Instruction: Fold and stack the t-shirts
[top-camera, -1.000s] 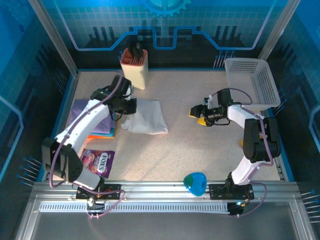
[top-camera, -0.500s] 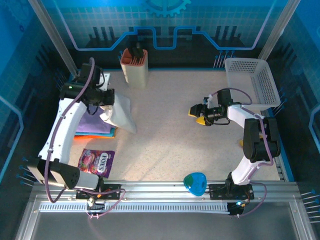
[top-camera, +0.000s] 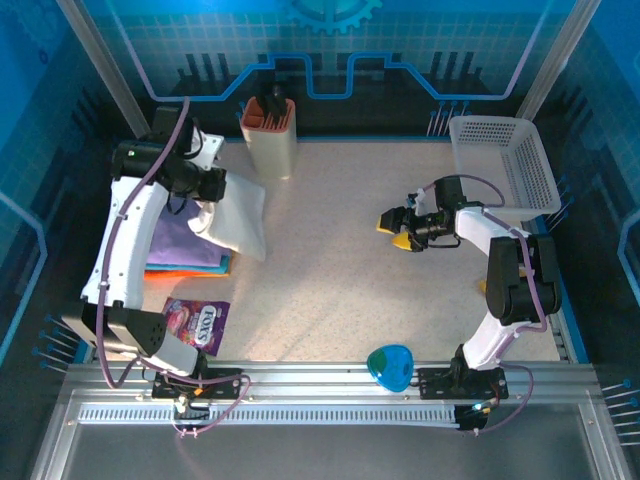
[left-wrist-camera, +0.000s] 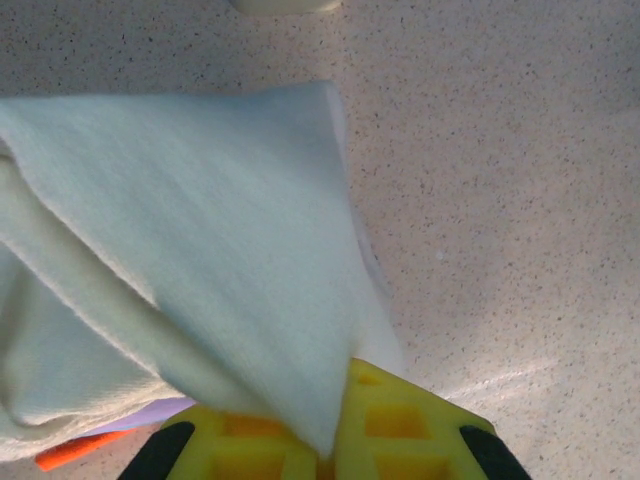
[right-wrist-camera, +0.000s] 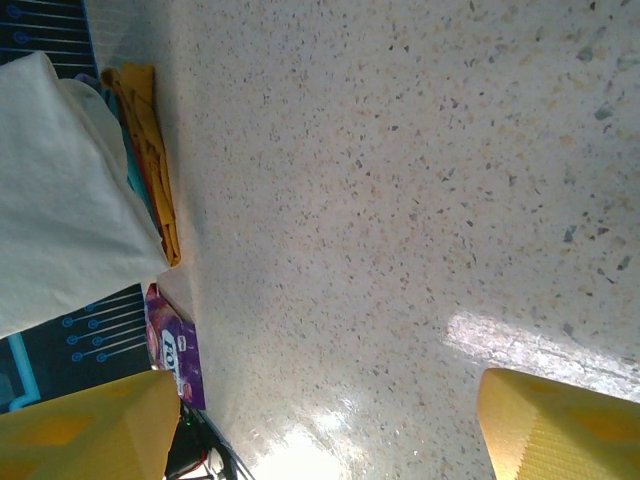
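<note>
We see a pale speckled desk (top-camera: 350, 270). At 9 o'clock lies a stack of folded garments (top-camera: 185, 248), lavender on top with orange and teal edges below. Just nearer to us, at about 8 o'clock, a shiny purple snack packet (top-camera: 197, 325) lies flat. A beige holder (top-camera: 272, 148) stands upright at 11 o'clock. A white perforated basket (top-camera: 500, 125) sits at 2 o'clock. A blue-green object (top-camera: 390, 366) rests at 6 o'clock by the near edge.
</note>
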